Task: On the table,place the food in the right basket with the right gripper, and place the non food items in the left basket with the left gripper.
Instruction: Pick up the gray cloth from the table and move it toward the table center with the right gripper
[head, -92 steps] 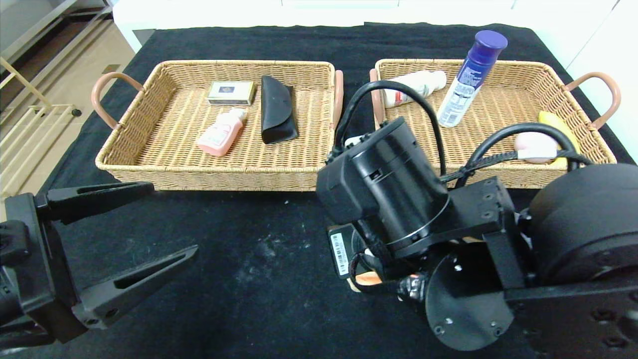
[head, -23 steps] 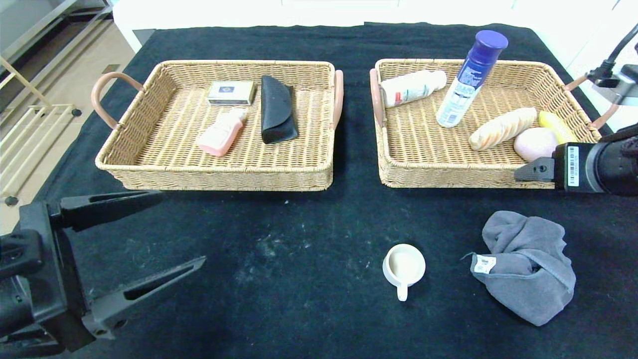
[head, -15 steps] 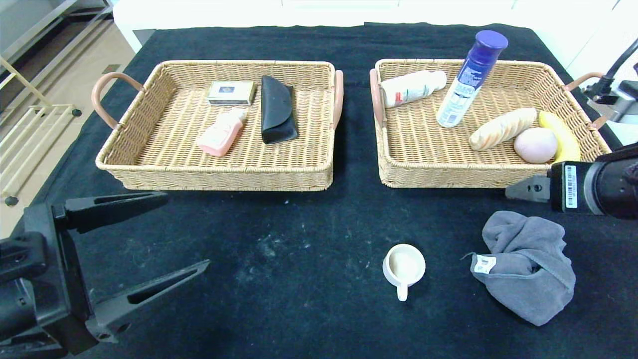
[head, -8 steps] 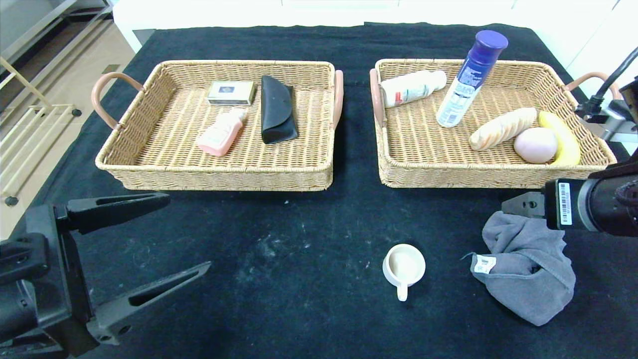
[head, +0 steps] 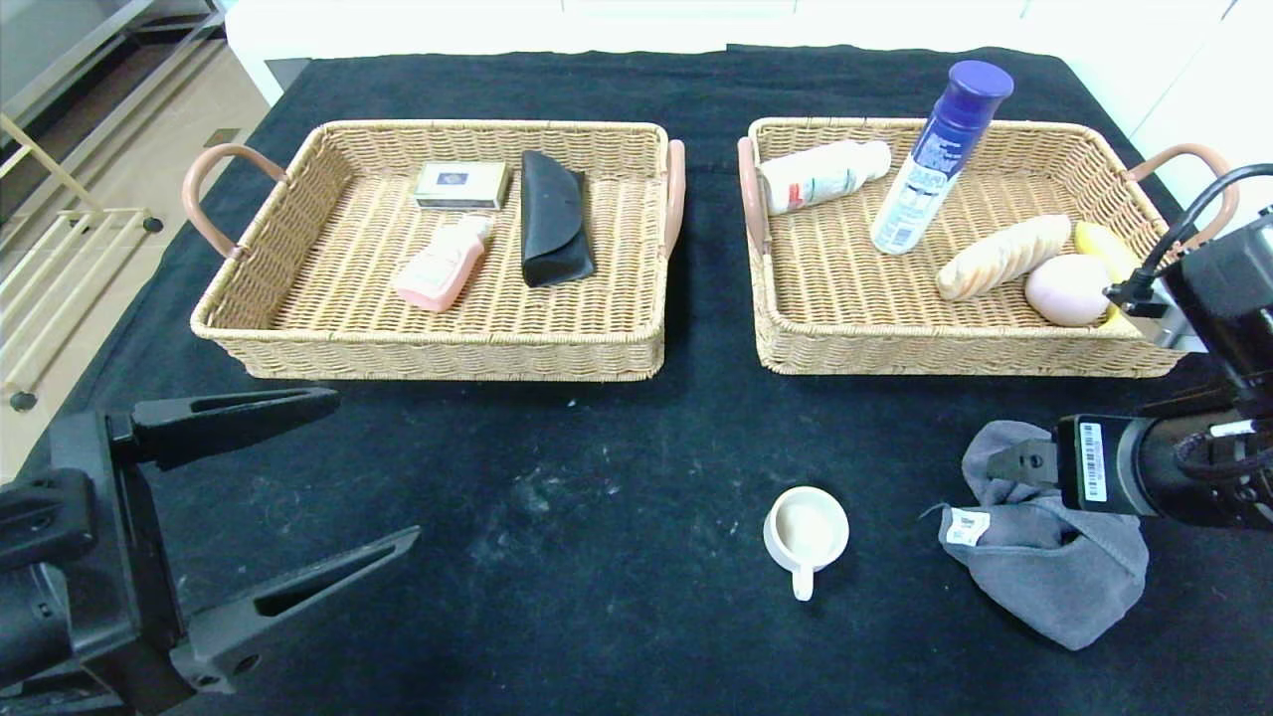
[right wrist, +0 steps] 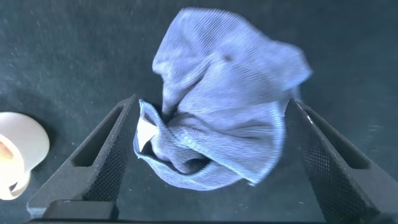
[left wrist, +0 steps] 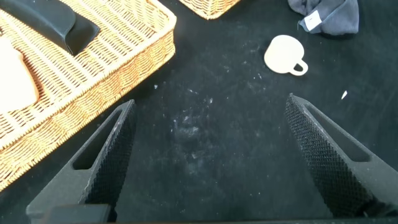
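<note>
Looking down from the head camera, the left basket (head: 298, 338) holds a small box (head: 461, 185), a black case (head: 553, 217) and a pink bottle (head: 442, 264). The right basket (head: 895, 353) has a white bottle (head: 823, 175), a blue-capped spray can (head: 939, 154), a bread roll (head: 1000, 257), a pink egg-shaped thing (head: 1066, 288) and a banana (head: 1099, 247) half hidden by the right arm. A white cup (head: 806, 534) and a grey cloth (head: 1044, 562) sit on the black surface (head: 557, 497) in front of it.

Left wrist camera: the left tool (left wrist: 208, 158) hangs over bare surface near the left basket (left wrist: 118, 68), fingers wide apart, holding nothing, cup (left wrist: 285, 55) farther off.

Right wrist camera: the right tool (right wrist: 208, 155) is right above the cloth (right wrist: 224, 130), fingers spread on either side of it, not gripping.
</note>
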Action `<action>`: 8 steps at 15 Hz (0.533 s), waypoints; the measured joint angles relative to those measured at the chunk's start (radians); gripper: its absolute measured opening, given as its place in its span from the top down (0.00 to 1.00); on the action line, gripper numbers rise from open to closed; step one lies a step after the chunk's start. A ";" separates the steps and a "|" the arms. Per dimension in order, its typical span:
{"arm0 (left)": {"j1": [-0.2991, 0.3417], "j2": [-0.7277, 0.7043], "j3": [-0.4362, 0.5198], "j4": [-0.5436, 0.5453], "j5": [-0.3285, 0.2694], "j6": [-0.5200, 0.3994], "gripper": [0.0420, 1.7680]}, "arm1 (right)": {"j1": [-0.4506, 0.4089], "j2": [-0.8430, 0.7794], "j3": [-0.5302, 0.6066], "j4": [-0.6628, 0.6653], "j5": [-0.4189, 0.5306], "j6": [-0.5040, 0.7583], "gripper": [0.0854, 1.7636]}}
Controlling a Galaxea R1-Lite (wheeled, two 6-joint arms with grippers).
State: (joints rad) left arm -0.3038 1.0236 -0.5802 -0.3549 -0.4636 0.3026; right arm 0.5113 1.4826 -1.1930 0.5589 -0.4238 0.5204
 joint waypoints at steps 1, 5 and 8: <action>0.000 0.000 0.001 0.000 0.000 0.006 0.03 | 0.000 0.004 0.026 -0.041 0.007 0.001 0.04; 0.000 0.000 0.004 0.001 0.000 0.013 0.03 | -0.013 0.035 0.113 -0.149 0.015 0.001 0.03; -0.007 0.000 0.005 0.000 0.000 0.013 0.03 | -0.016 0.057 0.125 -0.153 0.014 0.001 0.03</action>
State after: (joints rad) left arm -0.3113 1.0232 -0.5753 -0.3553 -0.4636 0.3151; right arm 0.4955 1.5398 -1.0679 0.4064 -0.4094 0.5219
